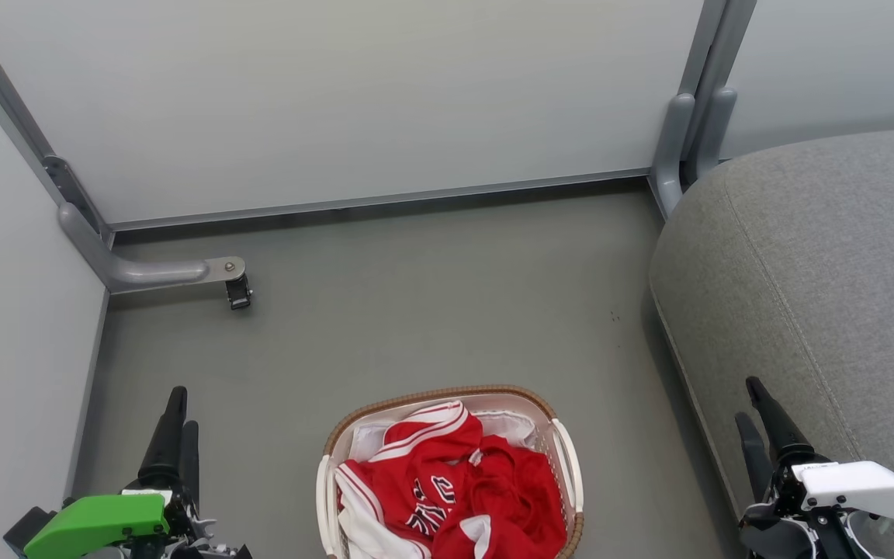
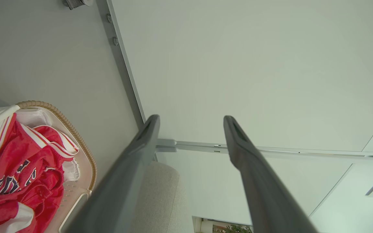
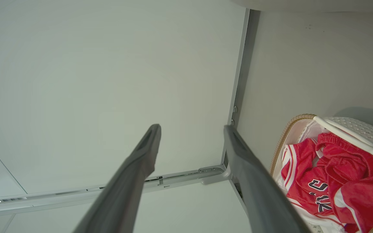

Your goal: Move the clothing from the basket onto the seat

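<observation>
The clothing point(image 1: 447, 481), a red jersey with dark lettering and red shorts with white stripe trim, lies bunched in the basket point(image 1: 439, 394), a white oval one with a brown woven rim, on the floor at the bottom centre. The grey seat point(image 1: 827, 264) spreads along the right. My left gripper point(image 1: 184, 407) stands open and empty left of the basket. My right gripper point(image 1: 746, 400) stands open and empty by the seat's edge. The left wrist view has the left gripper point(image 2: 191, 119), clothing point(image 2: 21, 161), basket point(image 2: 76, 136) and seat point(image 2: 160, 194). The right wrist view has the right gripper point(image 3: 191, 127), clothing point(image 3: 332, 181) and basket point(image 3: 290, 121).
White partition panels close off the back and left. A grey metal foot with a small black caster point(image 1: 237, 291) juts onto the grey floor point(image 1: 431, 295) at the left. Grey posts point(image 1: 684, 140) stand at the back, by the seat's corner.
</observation>
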Motion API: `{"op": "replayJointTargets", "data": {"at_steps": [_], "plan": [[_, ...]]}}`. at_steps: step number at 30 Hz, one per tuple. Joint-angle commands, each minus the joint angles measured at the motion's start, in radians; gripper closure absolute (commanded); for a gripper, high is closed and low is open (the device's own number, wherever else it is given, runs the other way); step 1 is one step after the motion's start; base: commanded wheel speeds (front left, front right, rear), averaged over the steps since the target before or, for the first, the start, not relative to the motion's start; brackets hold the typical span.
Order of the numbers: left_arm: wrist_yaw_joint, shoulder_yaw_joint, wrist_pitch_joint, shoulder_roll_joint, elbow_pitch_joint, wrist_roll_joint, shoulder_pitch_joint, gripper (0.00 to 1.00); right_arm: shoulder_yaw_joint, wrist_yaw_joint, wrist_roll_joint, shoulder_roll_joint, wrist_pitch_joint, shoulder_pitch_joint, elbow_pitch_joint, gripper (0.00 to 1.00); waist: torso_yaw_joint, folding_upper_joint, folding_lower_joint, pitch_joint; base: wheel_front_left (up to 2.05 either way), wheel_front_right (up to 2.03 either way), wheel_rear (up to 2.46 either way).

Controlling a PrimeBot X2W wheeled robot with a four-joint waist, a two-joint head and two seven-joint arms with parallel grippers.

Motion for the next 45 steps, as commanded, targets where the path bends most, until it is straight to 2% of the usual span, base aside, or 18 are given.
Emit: {"op": "replayJointTargets", "data": {"at_steps": [1,6,15,28,45], "plan": [[0.0,-0.009,-0.012,0.003,-0.029,0.02,-0.001,0.0,0.008,0.0,-0.015,-0.008,-0.015,-0.004,-0.022,0.0,0.0,0.0,0.0,0.0,0.0,0.0,0.0],[0.001,-0.022,-0.035,0.004,-0.047,0.054,0.007,0.0,0.013,0.0,-0.051,-0.009,-0.038,0.001,-0.024,0.0,0.0,0.0,0.0,0.001,0.0,0.0,0.0],[0.018,-0.043,-0.073,0.005,-0.101,0.194,0.015,0.0,0.006,0.0,-0.164,-0.011,-0.077,0.003,-0.058,0.0,-0.001,0.0,0.0,0.002,0.0,0.0,0.0],[0.067,-0.089,-0.123,0.007,-0.172,0.46,0.028,0.0,0.031,0.0,-0.423,-0.013,-0.127,0.018,-0.12,0.0,-0.002,0.0,0.0,0.006,0.0,0.0,0.0],[0.091,-0.144,-0.179,0.008,-0.186,0.801,0.056,0.0,0.058,0.0,-0.715,-0.015,-0.184,0.031,-0.125,0.0,-0.003,0.0,0.0,0.011,0.0,0.0,0.0]]}}
